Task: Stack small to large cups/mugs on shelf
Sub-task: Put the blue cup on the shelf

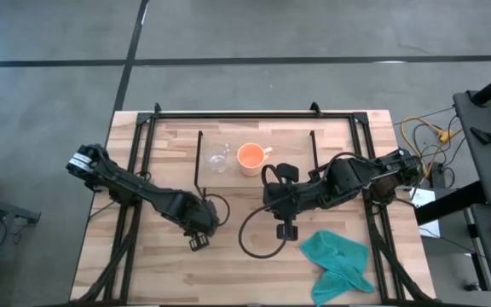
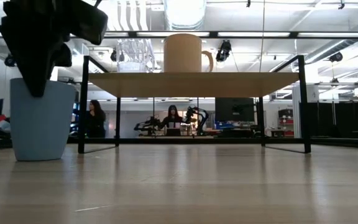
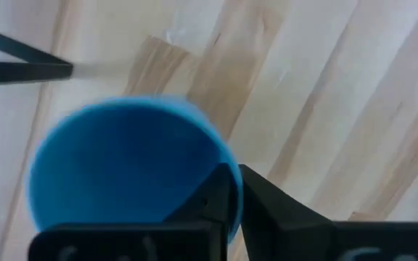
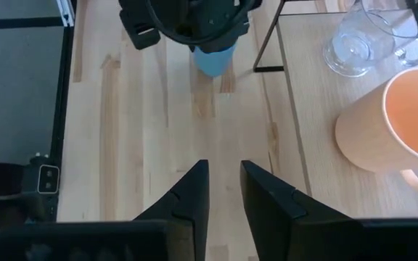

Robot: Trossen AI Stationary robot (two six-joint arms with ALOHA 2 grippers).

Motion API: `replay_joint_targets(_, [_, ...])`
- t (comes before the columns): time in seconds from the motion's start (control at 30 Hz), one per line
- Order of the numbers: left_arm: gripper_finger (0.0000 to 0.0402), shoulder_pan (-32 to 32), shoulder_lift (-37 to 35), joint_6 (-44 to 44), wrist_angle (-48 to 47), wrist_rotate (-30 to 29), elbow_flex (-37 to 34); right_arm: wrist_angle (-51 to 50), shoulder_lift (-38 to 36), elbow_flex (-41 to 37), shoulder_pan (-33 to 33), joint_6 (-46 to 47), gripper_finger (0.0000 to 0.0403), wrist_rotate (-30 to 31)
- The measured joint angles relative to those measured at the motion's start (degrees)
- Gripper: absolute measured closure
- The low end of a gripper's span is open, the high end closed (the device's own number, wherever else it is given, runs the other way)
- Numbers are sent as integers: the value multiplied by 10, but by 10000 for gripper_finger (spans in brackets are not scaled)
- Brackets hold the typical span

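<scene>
Blue cup (image 2: 40, 118) sat upright on the worktop (image 1: 254, 264), about 7 o'clock off the shelf (image 1: 254, 145). Left gripper (image 3: 223, 199) was right on it, fingers pinching the rim. Right gripper (image 4: 223, 192) hung further off, fingers barely apart, empty.

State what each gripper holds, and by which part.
Left gripper grips the blue cup by its rim, one finger inside. Right gripper holds nothing.

Clear glass cup (image 1: 217, 158), light-wood shelf (image 1: 288, 141) on thin black metal legs.
</scene>
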Motion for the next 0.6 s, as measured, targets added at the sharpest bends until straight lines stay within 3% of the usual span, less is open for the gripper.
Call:
replay_joint_targets(0.2, [400,3,0,-2,8,18,44,-12,0,0,0,-1,336,0])
replay_joint_targets(0.37, [401,5,-2,33,7,20,137,-43,0,0,0,-1,337,0])
replay_joint_targets(0.6, [401,7,-3,248,7,20,273,-87,-1,0,0,-26,333,-4])
